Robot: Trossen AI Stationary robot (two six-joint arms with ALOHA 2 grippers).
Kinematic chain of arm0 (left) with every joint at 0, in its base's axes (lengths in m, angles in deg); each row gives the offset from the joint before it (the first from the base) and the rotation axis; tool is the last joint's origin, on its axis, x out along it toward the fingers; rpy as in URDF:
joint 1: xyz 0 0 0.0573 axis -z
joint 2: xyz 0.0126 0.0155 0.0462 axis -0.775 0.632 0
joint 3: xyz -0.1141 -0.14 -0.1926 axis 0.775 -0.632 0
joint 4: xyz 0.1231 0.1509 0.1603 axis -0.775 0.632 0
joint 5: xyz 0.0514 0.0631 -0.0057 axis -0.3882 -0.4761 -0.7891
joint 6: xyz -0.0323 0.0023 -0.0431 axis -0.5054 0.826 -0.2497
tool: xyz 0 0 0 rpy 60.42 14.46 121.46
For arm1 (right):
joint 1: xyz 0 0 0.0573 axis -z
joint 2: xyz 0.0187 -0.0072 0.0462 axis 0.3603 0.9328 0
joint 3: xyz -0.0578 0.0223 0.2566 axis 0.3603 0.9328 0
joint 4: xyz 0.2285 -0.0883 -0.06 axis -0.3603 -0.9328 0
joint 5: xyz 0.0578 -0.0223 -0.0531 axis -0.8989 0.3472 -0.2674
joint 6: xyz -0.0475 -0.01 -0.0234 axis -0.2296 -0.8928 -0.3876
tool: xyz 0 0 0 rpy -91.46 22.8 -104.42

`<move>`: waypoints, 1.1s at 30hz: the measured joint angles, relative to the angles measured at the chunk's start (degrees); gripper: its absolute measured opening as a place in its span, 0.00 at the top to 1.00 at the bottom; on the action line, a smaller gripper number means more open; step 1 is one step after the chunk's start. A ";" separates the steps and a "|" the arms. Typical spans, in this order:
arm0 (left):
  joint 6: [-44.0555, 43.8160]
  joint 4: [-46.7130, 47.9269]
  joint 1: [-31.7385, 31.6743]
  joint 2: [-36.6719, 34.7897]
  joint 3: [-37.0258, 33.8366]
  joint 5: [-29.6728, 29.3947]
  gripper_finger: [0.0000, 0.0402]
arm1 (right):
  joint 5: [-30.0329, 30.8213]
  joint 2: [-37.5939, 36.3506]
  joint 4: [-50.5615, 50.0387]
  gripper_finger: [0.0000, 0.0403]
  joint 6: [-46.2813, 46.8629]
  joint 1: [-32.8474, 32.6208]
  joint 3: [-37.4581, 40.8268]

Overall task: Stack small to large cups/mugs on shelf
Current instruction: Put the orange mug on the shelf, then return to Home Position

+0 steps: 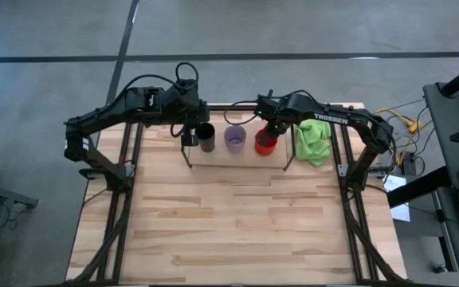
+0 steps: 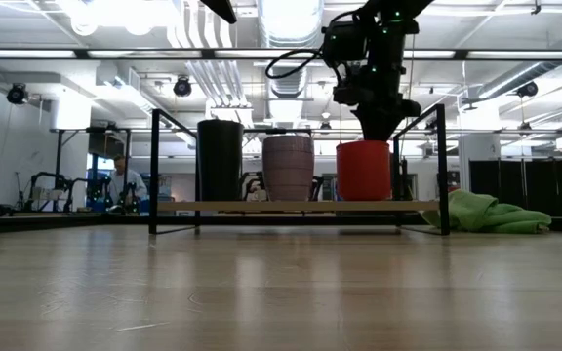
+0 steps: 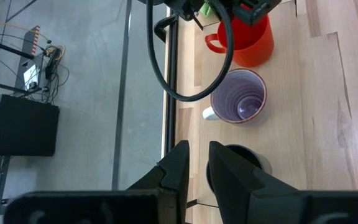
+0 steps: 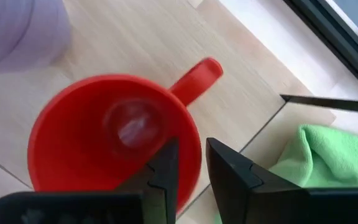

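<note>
The shelf [image 2: 301, 206], a wooden board in thin black rods, stands at the table's far side. Three cups stand upright on it in a row, each on its base: the black tumbler [image 1: 205, 137] on the left, the pale purple cup [image 1: 235, 138] in the middle and the red mug [image 1: 265, 143] on the right. My right gripper [image 4: 192, 163] is at the red mug's rim, part open around it. My left gripper [image 3: 198, 163] hangs high above the tumbler [image 3: 247, 163], its fingers a narrow gap apart, holding nothing. My right gripper straddles the red mug's rim [image 4: 190, 140], on the side toward the green cloth, near the handle [image 4: 194, 78]. One finger is inside the mug and one outside. The fingers come from above, pointing down [image 2: 374, 122]. The mug stands upright on the shelf board.
A bright green cloth [image 1: 313, 141] lies crumpled on the table just right of the shelf. The larger black table frame [image 1: 126, 191] runs along both sides. The wide wooden tabletop [image 1: 237, 223] lies in front of the shelf.
</note>
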 joint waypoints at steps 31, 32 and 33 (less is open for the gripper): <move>-8.58 8.13 0.20 -0.61 0.00 0.00 0.88 | -22.10 -5.62 -15.57 0.81 -4.17 -2.44 -27.41; -10.22 9.32 0.20 -0.87 0.00 0.00 0.88 | -22.11 -5.70 -17.92 0.81 -4.58 -2.82 -28.29; -12.30 10.23 0.20 -1.11 0.00 -0.02 0.88 | -22.11 -6.02 -19.69 0.81 -4.86 -3.12 -28.88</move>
